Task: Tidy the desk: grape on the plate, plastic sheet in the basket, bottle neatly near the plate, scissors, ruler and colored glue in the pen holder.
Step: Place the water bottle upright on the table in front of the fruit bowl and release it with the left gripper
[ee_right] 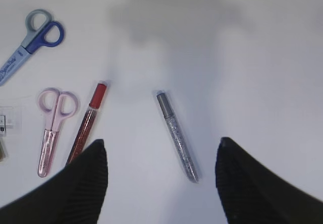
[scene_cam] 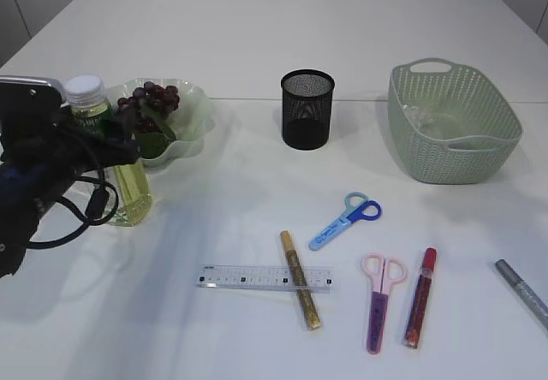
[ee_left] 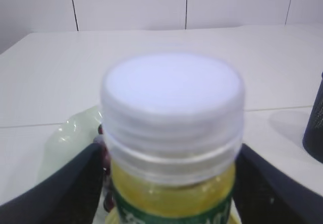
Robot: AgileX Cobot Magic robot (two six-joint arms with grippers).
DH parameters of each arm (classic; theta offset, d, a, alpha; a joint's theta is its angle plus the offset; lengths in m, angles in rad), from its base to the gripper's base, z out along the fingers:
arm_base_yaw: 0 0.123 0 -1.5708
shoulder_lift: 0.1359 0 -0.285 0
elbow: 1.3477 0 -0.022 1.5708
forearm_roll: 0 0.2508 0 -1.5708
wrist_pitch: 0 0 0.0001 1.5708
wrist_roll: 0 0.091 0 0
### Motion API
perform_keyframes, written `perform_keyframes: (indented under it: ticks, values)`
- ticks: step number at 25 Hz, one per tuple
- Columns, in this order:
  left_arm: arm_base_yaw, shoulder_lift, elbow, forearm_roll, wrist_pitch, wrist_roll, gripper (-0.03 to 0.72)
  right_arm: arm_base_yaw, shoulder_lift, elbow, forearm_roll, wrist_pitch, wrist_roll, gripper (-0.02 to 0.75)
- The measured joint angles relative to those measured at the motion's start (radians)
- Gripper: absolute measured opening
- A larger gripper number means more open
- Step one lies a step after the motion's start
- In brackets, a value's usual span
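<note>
The bottle (scene_cam: 120, 179) of yellow liquid, white-capped, stands upright beside the pale green plate (scene_cam: 195, 106), which holds the grape (scene_cam: 151, 103) bunch. My left gripper (scene_cam: 120, 147) has a finger on each side of the bottle (ee_left: 171, 133), open, with a sliver of gap on the left. Blue scissors (scene_cam: 347, 219), pink scissors (scene_cam: 379, 301), the ruler (scene_cam: 257, 277) and gold (scene_cam: 300, 293), red (scene_cam: 420, 299) and silver colored glue (scene_cam: 522, 290) lie on the table. My right gripper (ee_right: 161, 156) hovers open above the silver glue (ee_right: 176, 135). A clear plastic sheet (scene_cam: 425, 121) seems to lie in the basket (scene_cam: 454, 162).
The black mesh pen holder (scene_cam: 307, 110) stands mid-table between plate and basket. The gold glue lies across the ruler's right end. In the right wrist view the red glue (ee_right: 86, 128) and pink scissors (ee_right: 53, 128) lie left of the gripper.
</note>
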Motion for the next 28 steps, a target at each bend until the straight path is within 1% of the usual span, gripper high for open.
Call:
perform_keyframes:
  ticks: [5,9,15,22,28]
  values:
    - [0.0,-0.046,0.004,-0.006,0.005,0.002,0.564,0.0,0.0,0.0,0.0,0.0,0.0,0.524]
    - [0.0,-0.098,0.016,-0.01,0.044,0.029,0.564,0.0,0.0,0.0,0.0,0.0,0.0,0.524]
    - [0.0,-0.203,0.018,-0.01,0.174,0.048,0.564,0.0,0.0,0.0,0.0,0.0,0.0,0.524]
    - [0.0,-0.34,0.02,-0.003,0.307,0.101,0.562,0.0,0.0,0.0,0.0,0.0,0.0,0.524]
    - [0.0,-0.482,0.022,-0.023,0.485,0.106,0.562,0.0,0.0,0.0,0.0,0.0,0.0,0.524]
